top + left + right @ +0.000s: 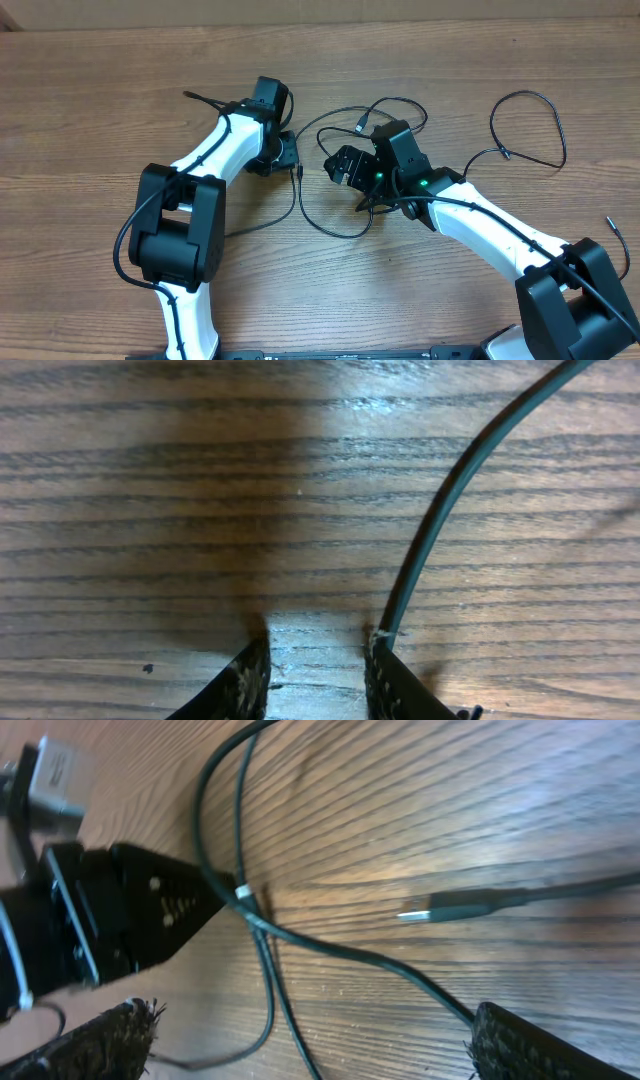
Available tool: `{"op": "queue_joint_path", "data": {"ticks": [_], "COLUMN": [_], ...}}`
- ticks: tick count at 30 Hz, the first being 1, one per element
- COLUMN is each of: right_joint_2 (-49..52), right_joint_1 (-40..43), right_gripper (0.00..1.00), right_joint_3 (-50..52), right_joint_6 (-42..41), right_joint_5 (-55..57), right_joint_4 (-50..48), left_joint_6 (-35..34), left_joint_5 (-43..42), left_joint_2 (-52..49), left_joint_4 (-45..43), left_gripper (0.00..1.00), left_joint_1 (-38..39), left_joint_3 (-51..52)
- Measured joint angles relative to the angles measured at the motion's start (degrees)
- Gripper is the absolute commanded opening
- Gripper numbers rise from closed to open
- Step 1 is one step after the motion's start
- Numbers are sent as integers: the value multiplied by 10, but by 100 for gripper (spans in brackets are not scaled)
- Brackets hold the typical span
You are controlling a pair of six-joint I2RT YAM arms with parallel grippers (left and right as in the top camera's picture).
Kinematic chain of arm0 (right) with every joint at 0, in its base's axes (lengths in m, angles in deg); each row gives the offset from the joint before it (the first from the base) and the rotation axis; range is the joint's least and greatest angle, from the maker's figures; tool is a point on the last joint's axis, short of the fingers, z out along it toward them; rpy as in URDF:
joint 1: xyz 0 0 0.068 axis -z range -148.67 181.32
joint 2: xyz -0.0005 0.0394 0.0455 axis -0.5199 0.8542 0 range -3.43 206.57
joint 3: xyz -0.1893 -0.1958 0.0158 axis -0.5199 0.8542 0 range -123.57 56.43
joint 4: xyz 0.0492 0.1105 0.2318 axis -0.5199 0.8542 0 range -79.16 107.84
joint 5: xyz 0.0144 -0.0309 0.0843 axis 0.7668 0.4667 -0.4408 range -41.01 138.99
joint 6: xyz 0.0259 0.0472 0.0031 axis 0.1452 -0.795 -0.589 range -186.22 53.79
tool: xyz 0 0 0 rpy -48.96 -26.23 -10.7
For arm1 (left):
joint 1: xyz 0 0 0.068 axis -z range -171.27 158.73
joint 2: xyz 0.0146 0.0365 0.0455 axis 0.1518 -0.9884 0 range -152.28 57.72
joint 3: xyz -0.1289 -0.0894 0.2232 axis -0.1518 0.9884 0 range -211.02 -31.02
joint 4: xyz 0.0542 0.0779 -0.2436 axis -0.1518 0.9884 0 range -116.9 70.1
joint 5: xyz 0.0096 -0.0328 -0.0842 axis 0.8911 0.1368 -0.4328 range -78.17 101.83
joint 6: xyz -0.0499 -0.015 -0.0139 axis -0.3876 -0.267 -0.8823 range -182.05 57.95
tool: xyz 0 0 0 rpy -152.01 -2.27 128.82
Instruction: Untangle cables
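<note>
cables [299, 198] looped, plug tip [440, 909] toward left arm [222, 142]

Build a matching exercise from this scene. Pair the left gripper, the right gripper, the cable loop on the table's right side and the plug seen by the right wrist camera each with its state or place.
Things:
1. left gripper
2. right gripper
3. far-right cable loop
4. silvery-tipped plug

States or places:
A. lies alone, away from both grippers
B. jaws wide apart
C. lies flat just ahead of the right gripper
D. jaws narrowly apart, with a cable at one fingertip

Pairs: 1-D, 2-B, 3-A, 4-C
</note>
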Motion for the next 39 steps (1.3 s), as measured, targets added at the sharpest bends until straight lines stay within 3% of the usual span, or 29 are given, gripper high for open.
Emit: {"op": "queue_joint_path", "data": {"ticks": [21,30,35,39], "right_joint_2": [0,0,0,0], "right_joint_1": [0,0,0,0], "right_gripper": [100,100,100,100], "right_joint_3": [0,0,0,0], "right_joint_6": [-27,-27,-27,-15], "right_joint_5": [33,33,33,31], "right_joint_4": [26,37,40,44], "left_joint_6": [26,21,23,68], "left_joint_5": [26,77,89,31], "left_joint_2": [-31,-69,-72,-78], "left_joint_4": [78,82,107,145], "left_gripper": [32,4,4,4], "left_joint_1": [43,47,43,18], "left_joint_3": [-88,-112,-118,-132]}}
